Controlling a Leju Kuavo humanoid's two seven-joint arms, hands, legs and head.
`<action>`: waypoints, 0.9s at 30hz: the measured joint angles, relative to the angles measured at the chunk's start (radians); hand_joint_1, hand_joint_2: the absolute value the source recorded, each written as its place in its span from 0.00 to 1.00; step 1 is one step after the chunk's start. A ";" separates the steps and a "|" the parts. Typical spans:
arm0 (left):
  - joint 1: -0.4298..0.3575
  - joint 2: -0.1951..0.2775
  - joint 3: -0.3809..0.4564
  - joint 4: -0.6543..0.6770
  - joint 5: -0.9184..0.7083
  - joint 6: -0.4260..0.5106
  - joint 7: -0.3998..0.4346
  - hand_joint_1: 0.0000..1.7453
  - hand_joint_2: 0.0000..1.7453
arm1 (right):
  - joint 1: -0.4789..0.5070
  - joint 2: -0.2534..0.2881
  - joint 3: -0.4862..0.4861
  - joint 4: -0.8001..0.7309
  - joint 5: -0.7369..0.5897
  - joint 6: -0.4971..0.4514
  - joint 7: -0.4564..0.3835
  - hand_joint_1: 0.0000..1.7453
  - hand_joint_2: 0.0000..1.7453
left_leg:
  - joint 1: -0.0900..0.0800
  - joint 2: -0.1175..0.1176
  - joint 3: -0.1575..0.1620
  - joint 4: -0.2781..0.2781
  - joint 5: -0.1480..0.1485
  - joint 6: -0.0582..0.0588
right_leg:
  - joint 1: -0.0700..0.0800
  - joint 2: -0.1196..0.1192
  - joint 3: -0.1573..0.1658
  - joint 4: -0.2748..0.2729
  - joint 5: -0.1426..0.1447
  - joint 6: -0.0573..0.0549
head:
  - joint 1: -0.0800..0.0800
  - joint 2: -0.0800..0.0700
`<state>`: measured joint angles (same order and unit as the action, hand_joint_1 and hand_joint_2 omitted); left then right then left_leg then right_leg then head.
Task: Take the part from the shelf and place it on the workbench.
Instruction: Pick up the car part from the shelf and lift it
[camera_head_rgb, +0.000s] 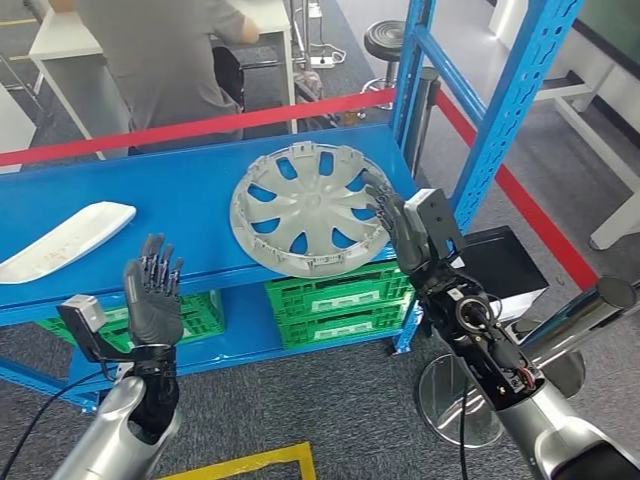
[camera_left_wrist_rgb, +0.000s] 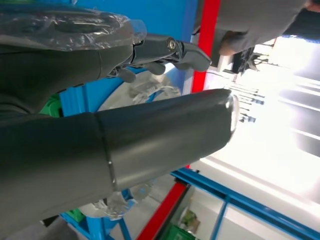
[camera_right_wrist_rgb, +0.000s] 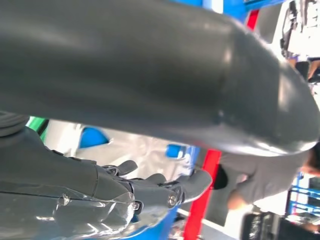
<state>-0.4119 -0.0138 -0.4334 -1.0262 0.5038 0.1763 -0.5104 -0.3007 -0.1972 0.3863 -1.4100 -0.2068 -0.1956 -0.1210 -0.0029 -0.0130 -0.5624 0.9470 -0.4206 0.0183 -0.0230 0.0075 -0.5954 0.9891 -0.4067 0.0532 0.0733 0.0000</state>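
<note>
A silver-grey wheel cover (camera_head_rgb: 309, 205) lies flat on the blue shelf (camera_head_rgb: 181, 190), its front rim jutting slightly over the shelf's edge. My right hand (camera_head_rgb: 396, 225) is at the cover's right rim, with its fingers resting on the edge and spread. The right wrist view has the cover (camera_right_wrist_rgb: 128, 150) between the thumb and the dark fingers (camera_right_wrist_rgb: 166, 192), with no closed grasp. My left hand (camera_head_rgb: 155, 295) is raised in front of the shelf's edge, left of the cover, fingers apart and holding nothing. The cover (camera_left_wrist_rgb: 151, 87) appears beyond the fingers (camera_left_wrist_rgb: 170, 50) in the left wrist view.
A long white part (camera_head_rgb: 64, 238) lies on the shelf's left end. Green crates (camera_head_rgb: 340, 300) sit on the lower level. Blue uprights (camera_head_rgb: 513, 110) stand right of my right hand. Red barrier tape (camera_head_rgb: 189, 128) runs behind the shelf, with a person (camera_head_rgb: 166, 60) beyond it.
</note>
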 joint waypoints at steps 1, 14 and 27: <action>0.000 0.000 0.000 0.000 0.000 0.000 0.000 0.00 0.00 | 0.000 0.000 0.000 0.002 0.001 0.001 0.000 0.00 0.00 | -0.001 -0.001 -0.003 0.003 -0.001 -0.003 | 0.002 0.002 0.004 -0.005 -0.006 -0.007 | -0.002 0.000; 0.000 0.002 0.000 0.003 -0.001 -0.002 -0.006 0.00 0.00 | -0.008 -0.002 -0.001 0.006 0.069 0.008 0.017 0.00 0.75 | -0.012 0.005 -0.106 0.050 0.081 0.018 | 0.015 0.011 0.063 -0.014 -0.054 -0.044 | -0.022 0.000; -0.002 0.000 0.000 0.003 -0.017 -0.023 0.010 0.00 0.00 | -0.021 -0.094 0.030 -0.017 0.503 0.444 0.338 0.00 1.00 | -0.014 -0.001 -0.083 -0.001 0.075 -0.002 | 0.016 0.008 0.072 -0.025 -0.065 -0.040 | -0.018 0.000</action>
<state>-0.4144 -0.0137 -0.4334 -1.0229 0.4867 0.1532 -0.5009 -0.3213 -0.2910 0.4166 -1.4271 0.2965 0.2483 0.2172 -0.0165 -0.0136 -0.6452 0.9464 -0.3461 0.0165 -0.0065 0.0150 -0.5236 0.9640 -0.4722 0.0131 0.0554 0.0000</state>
